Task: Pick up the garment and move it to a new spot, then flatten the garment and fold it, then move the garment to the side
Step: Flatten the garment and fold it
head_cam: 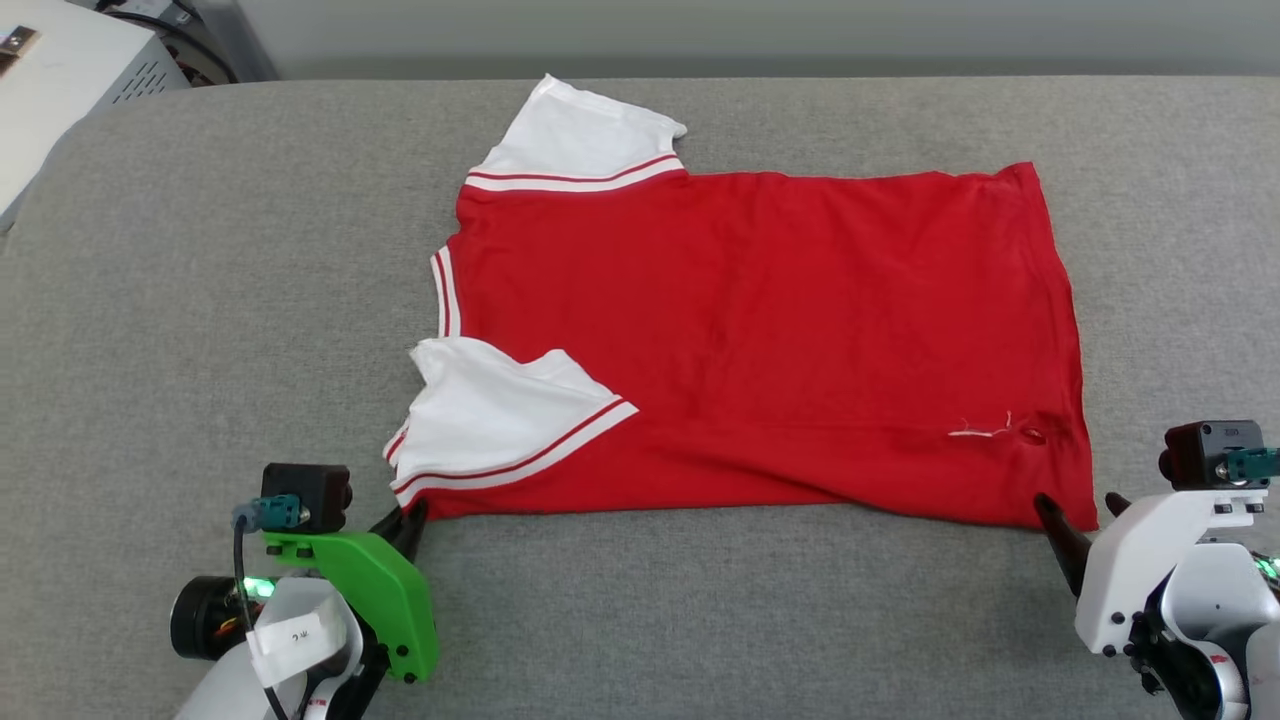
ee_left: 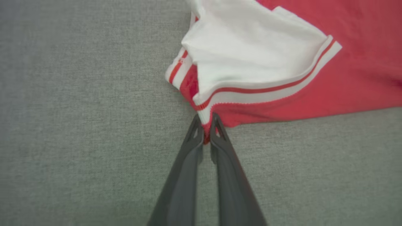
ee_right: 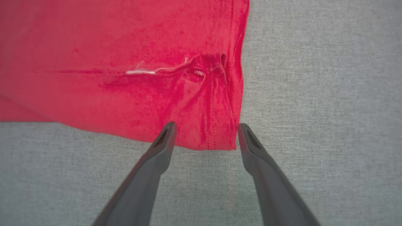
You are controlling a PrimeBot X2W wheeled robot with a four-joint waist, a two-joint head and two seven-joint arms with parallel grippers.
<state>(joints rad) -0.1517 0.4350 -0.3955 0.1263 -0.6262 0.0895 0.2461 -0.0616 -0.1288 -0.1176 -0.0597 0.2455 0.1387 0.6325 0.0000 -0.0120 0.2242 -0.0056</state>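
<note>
The garment (head_cam: 760, 340) is lying flat across the centre of the grey bench (head_cam: 200, 300) in the head view, plain red side facing up, neck end pointing to the left of the frame and hem to the right. Its body is showing as a rough rectangle of soft red knit with shallow creases, and a stitched double seam is running along the hem. The far white sleeve (head_cam: 575, 135) is lying flat at the upper centre. The near white sleeve (head_cam: 490, 415) is folding back over the red body at the lower left, its red-and-white striped cuff running diagonally. Striped neck trim (head_cam: 446, 295) is edging the left side. Near the lower right corner a loose white thread (head_cam: 975, 432) is trailing from a small puckered hole (head_cam: 1033, 435). The left gripper (ee_left: 205, 125), mounted behind a green bracket (head_cam: 385, 590), is sitting at the garment's lower left corner, its dark tapered fingers pressed together and pinching the red edge just below the striped cuff. The right gripper (ee_right: 206, 127) is sitting at the lower right corner, fingers spread and straddling the hem corner; contact with the cloth cannot be told. The bench covering is showing a matte woven texture. A white vented box (head_cam: 70, 80) is standing beyond the bench at the upper left.
</note>
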